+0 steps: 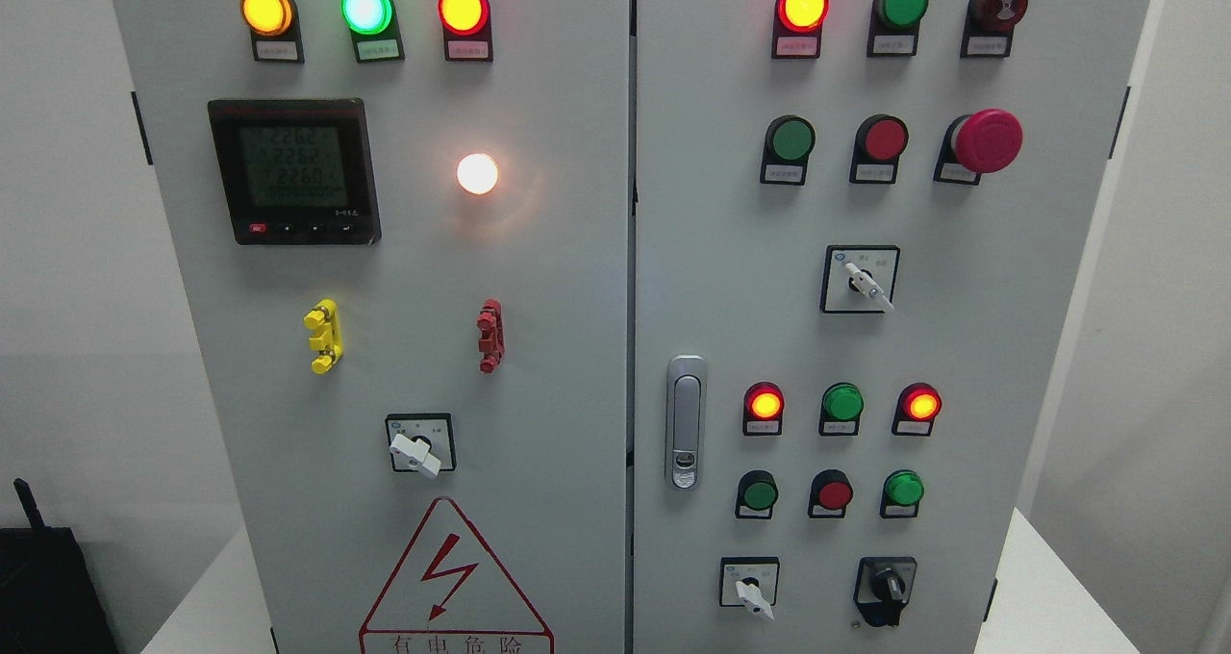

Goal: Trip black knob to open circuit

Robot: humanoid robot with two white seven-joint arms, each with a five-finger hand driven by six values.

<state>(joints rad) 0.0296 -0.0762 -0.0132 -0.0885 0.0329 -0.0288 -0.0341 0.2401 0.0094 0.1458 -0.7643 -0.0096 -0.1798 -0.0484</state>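
**Operator:** Black knob, location?

**Arm:** Black plastic, low on the right door, bottom row, right of the white selector in the same row. It sat below and right of the door latch, well under the red mushroom button.

**Operator:** State of your hands?

**Arm:** Neither hand showed in the head view. I could not report fingers open, closed or gripping for left or right. No contact with the knob was visible.

**Operator:** Bearing from the hands to the knob?

**Arm:** Not measurable, since no hand was in view. I judged from the arm entry sides: the knob lay right of centre near the lower edge, so my right arm had the shorter approach. The left would have had to cross in front of the latch.

**Operator:** Knob axis?

**Arm:** The grip bar stood close to vertical, its upper end tilted a little right. Its spindle pointed out of the door toward me. I judged the trip to be a twist about that spindle, with fingers pinching the bar from both sides.
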